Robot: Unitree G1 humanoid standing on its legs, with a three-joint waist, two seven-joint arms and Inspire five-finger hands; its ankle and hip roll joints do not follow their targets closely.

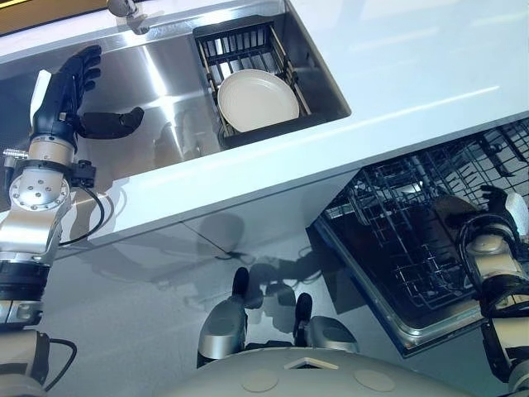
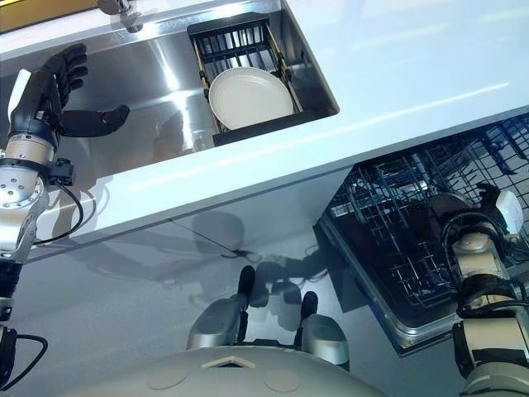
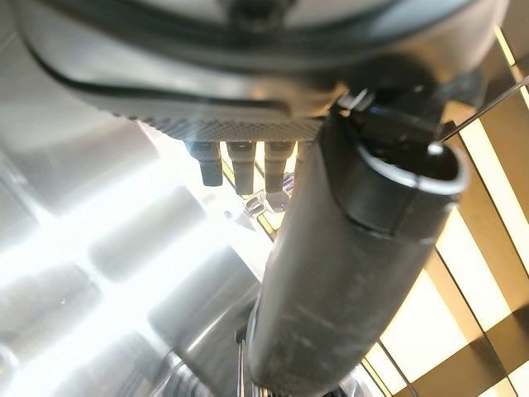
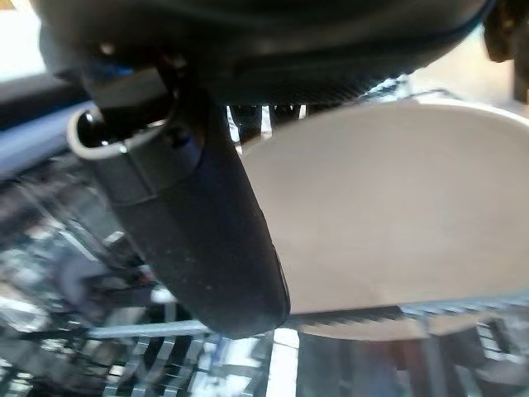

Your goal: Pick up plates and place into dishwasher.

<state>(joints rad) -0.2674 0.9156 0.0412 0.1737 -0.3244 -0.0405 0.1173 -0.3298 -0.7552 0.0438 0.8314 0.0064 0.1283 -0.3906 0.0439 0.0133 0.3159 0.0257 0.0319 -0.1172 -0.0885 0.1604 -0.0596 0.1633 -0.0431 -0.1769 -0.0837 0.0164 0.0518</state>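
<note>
A cream plate [image 1: 258, 99] lies tilted in a black dish rack [image 1: 240, 45] at the right end of the steel sink [image 1: 165, 83]. My left hand [image 1: 70, 91] hovers over the sink's left part, open, with its thumb [image 3: 355, 265] stretched toward the rack and well short of it. My right hand [image 1: 498, 203] is down in the pulled-out dishwasher rack [image 1: 413, 248]. It is opening beside a second cream plate [image 4: 397, 215], which stands on edge among the wire tines [image 1: 450, 213]; the thumb [image 4: 198, 223] lies across the plate's face.
A pale countertop [image 1: 413, 66] runs around the sink, its front edge crossing between the sink and the dishwasher. A tap [image 1: 128, 12] stands at the sink's far side. The dishwasher's wire basket has many upright tines around the right hand.
</note>
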